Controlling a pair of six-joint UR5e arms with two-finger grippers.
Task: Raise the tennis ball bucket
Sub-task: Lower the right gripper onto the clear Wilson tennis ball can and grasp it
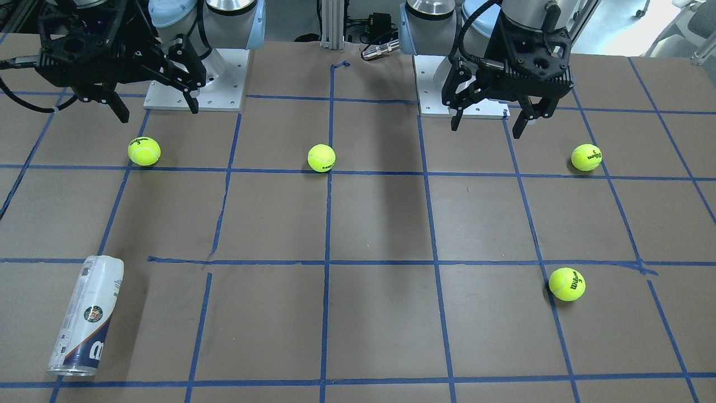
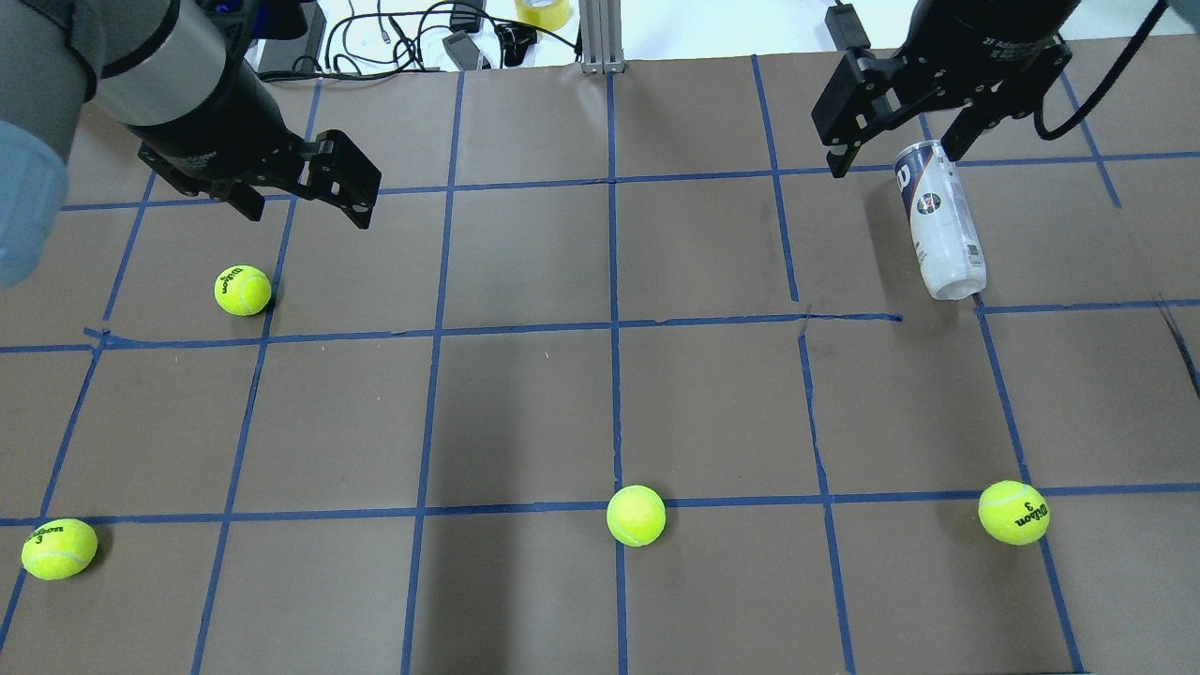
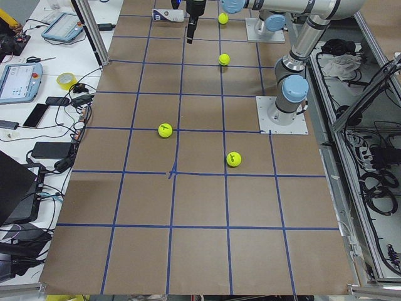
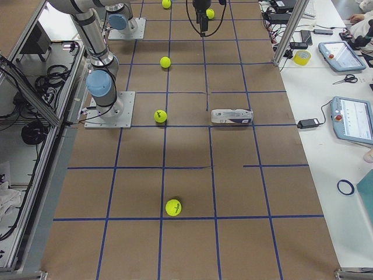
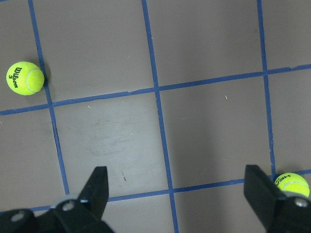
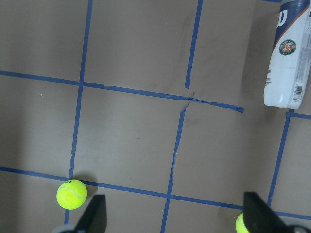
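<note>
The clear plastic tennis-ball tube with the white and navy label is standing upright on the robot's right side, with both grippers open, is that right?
Not quite: the clear plastic tennis-ball tube lies on its side, not upright, as the exterior front-facing view shows. It is on the robot's right side, and the left gripper and right gripper are open.

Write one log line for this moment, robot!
tennis ball bucket: lying on side, not lifted | left tool: open, empty | right tool: open, empty
</note>
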